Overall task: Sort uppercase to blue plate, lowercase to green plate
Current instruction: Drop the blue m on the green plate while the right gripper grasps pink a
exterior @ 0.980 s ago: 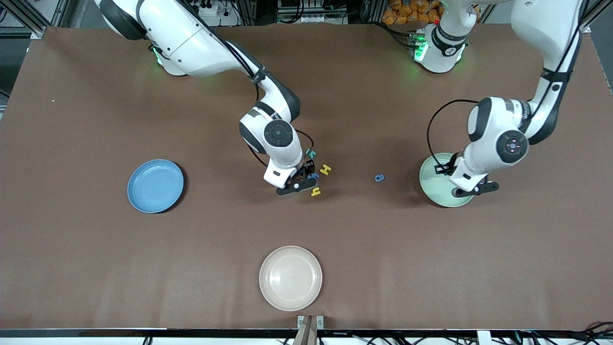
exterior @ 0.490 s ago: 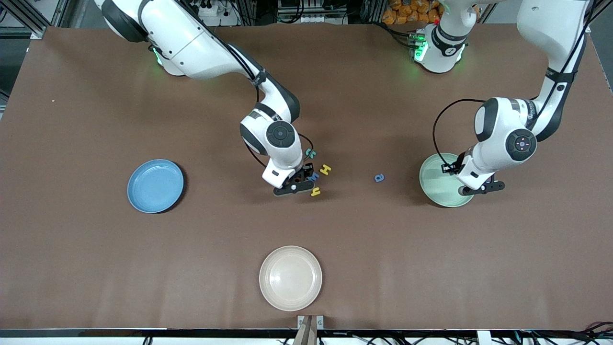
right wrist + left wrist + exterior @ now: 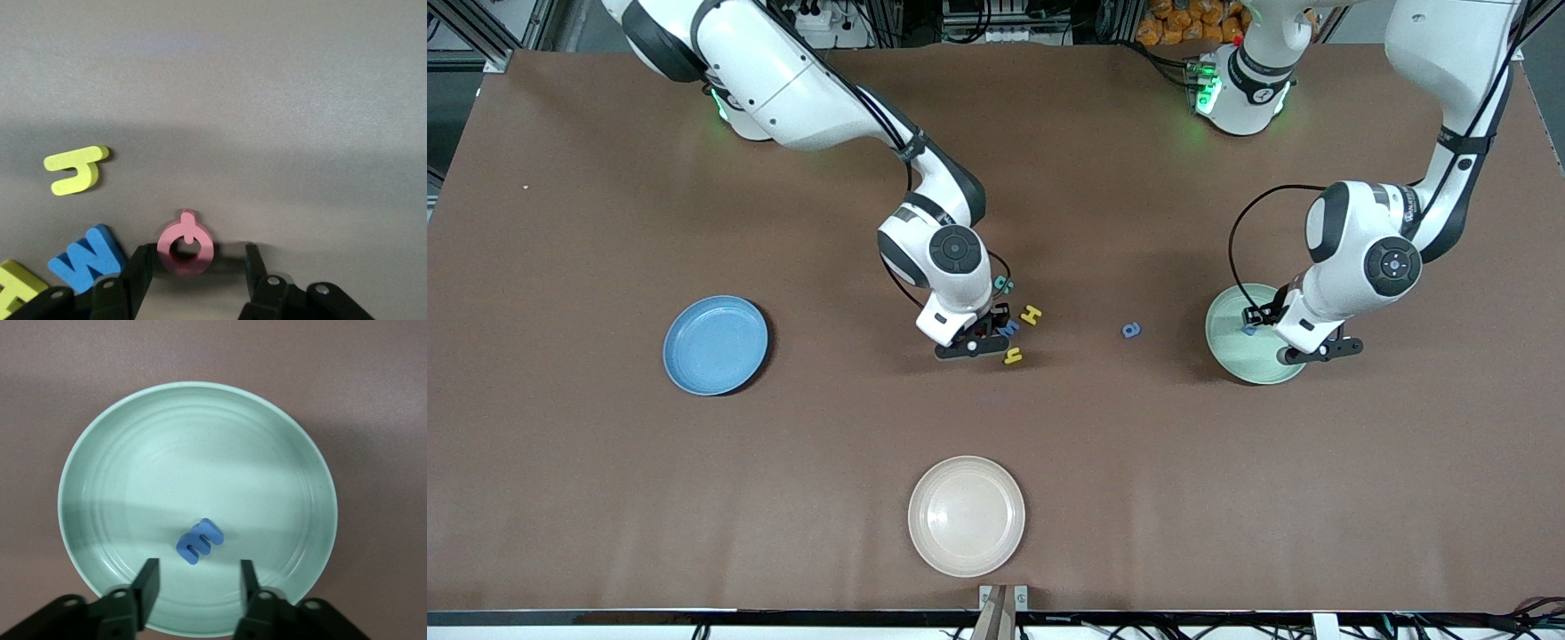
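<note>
The green plate (image 3: 1227, 351) (image 3: 133, 453) stands toward the left arm's end of the table, with a small blue lowercase letter (image 3: 199, 541) (image 3: 1248, 331) lying in it. My left gripper (image 3: 197, 581) hangs open just over that plate, holding nothing. My right gripper (image 3: 193, 267) is down at the letter cluster in mid-table, open, its fingers either side of the red Q (image 3: 186, 245). Beside it lie the blue W (image 3: 87, 257) (image 3: 1009, 328), yellow H (image 3: 1032, 314), yellow h (image 3: 75, 170) (image 3: 1013, 356) and teal R (image 3: 1003, 284). The blue plate (image 3: 694, 356) stands toward the right arm's end.
A cream plate (image 3: 938, 542) sits near the table's front edge. A lone blue rounded letter (image 3: 1131, 330) lies between the cluster and the green plate.
My left gripper has opened and the blue letter now lies in the green plate. My right gripper has drawn in a little around the red Q.
</note>
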